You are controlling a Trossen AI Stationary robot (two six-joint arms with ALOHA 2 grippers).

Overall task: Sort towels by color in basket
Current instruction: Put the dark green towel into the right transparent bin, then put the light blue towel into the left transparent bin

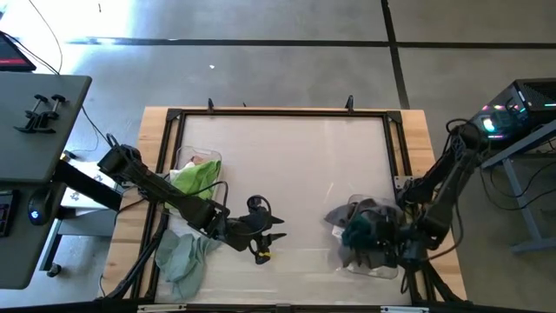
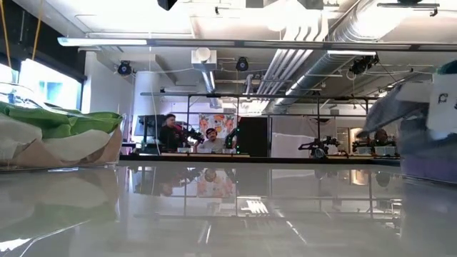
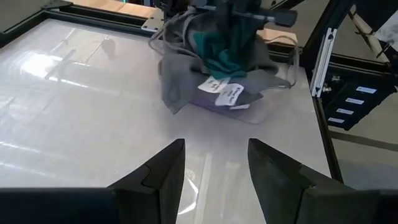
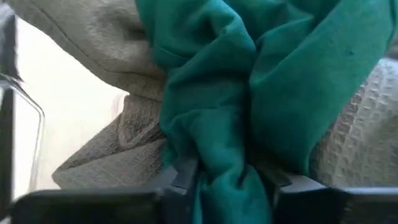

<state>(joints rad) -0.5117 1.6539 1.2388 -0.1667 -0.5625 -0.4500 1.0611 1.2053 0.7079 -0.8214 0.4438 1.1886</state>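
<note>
Across glossy white table point(image 1: 287, 165), left tool point(image 3: 214, 171) open and empty, right tool point(image 4: 227, 177) pinching dark green towel point(image 4: 249, 81), people point(image 2: 189, 135) beyond.

A dark green towel point(image 1: 358, 231) sits bunched on a grey towel point(image 1: 372, 213) near the table's right edge. A lime green towel point(image 1: 196, 178) and a pale teal towel point(image 1: 184, 256) lie by the left edge.

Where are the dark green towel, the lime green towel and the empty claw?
dark green towel point(image 4: 249, 93): right wrist view, its bunched middle.
lime green towel point(image 1: 196, 178): high view, its middle fold.
left gripper point(image 3: 214, 171): left wrist view, gap between its open fingers.
</note>
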